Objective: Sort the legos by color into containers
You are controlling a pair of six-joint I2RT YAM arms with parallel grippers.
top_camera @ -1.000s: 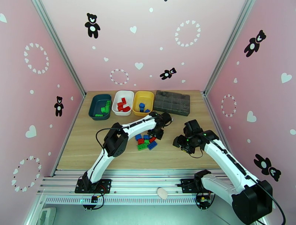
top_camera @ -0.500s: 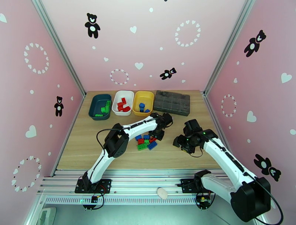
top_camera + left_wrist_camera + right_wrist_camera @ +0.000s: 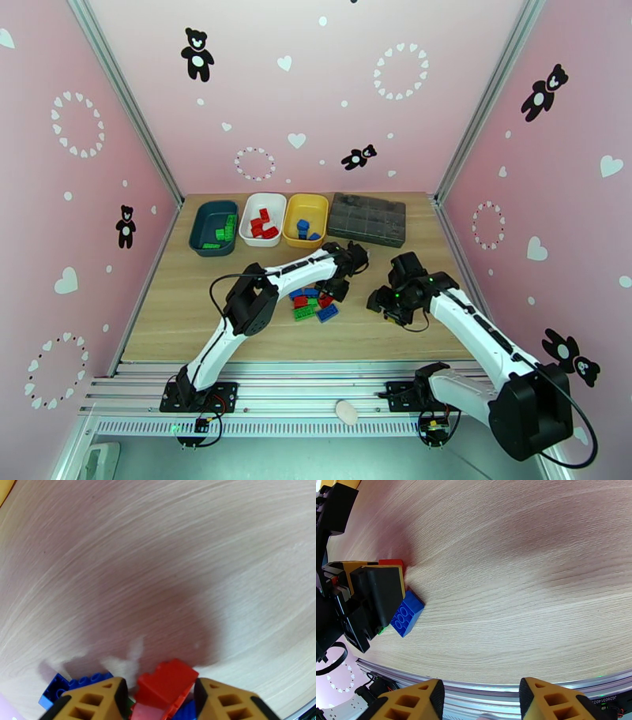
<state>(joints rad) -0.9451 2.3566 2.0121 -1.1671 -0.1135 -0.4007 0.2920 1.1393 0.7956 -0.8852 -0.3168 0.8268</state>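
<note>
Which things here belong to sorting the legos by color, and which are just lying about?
Belong to the job: loose legos; red brick between the fingers of the left end effector; teal tray; white tray; yellow tray.
Just lying about: dark grey compartmented box; small pale oval object at the near edge.

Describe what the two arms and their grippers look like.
The left arm and right arm both have rounded white link shells, black joint housings, black base plates and thin black cables looping alongside. A small green light glows near the right arm's wrist. The left gripper and right gripper carry wedge-shaped ochre fingers with moulded recesses and black inner faces.
</note>
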